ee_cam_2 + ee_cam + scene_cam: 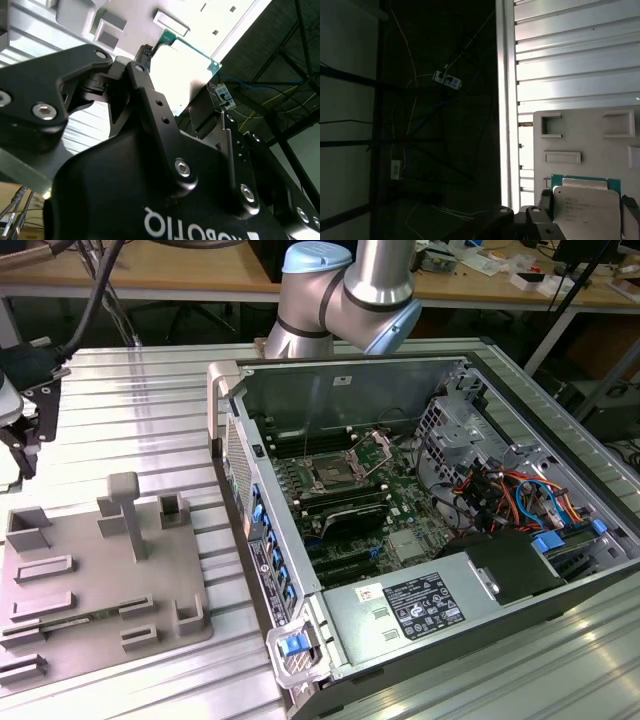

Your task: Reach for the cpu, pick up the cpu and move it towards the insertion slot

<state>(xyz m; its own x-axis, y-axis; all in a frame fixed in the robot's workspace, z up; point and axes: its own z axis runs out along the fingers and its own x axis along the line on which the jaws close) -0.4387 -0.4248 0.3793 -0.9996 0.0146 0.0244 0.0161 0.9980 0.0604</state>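
Observation:
The cpu (585,206), silvery on top with a green edge, sits between my gripper's (587,212) two black fingers (545,201), which are shut on its sides. It hangs well above the grey tray (585,140), near the tray's edge and the table's edge. In the second wrist view the cpu (187,65) shows bright between the fingers (142,55). In the exterior view my gripper (25,450) is at the far left, over the tray's (100,570) far corner. The insertion slot (330,475) lies in the open computer case, well to the exterior view's right.
The open computer case (420,520) has a raised side wall (235,470) between tray and socket. Upright blocks (128,510) stand on the tray. Cables and drive cages (500,490) fill the case's right part. The ribbed metal table (130,410) extends behind the tray. My arm (350,290) reaches from the back.

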